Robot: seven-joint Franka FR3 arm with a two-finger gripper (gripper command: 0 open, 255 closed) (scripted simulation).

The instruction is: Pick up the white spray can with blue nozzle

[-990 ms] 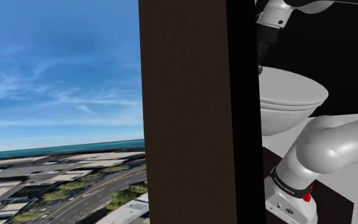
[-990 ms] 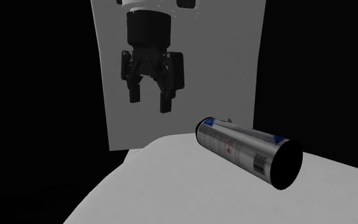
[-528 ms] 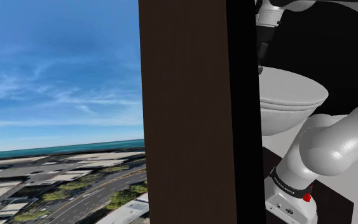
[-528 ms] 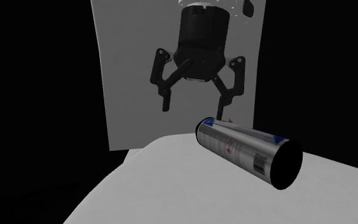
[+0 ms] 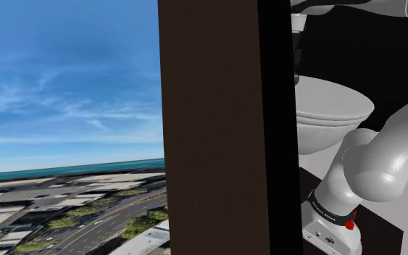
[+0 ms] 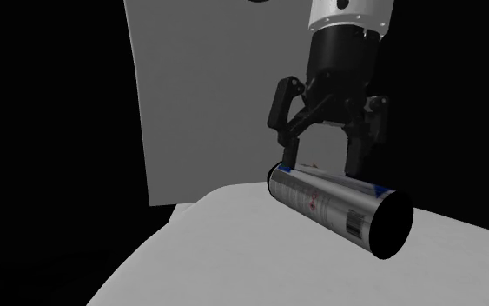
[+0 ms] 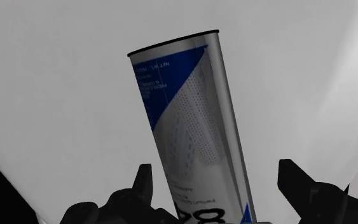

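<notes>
The spray can [image 6: 338, 207] lies on its side on a white rounded toilet surface [image 6: 234, 252]. Its body is silvery white with blue markings and small print, and its dark end faces the second exterior camera. My gripper [image 6: 320, 165] hangs open directly over the can's far end, one finger on each side, neither touching it. In the wrist view the can [image 7: 190, 121] runs lengthwise away from the gripper [image 7: 219, 184] with blue patches on its label. The black fingertips [image 7: 142, 184] stand well apart on either side of it.
An upright grey panel [image 6: 208, 96] rises behind the white surface, with black area around it. In the shoulder view a dark wooden panel [image 5: 209, 123] blocks the middle. The white toilet bowl [image 5: 332, 112] and the arm's base [image 5: 332, 224] lie to its right.
The gripper has moved to the second exterior view's right and come down, turning about its axis. Its open fingers now straddle the can. The can has not moved.
</notes>
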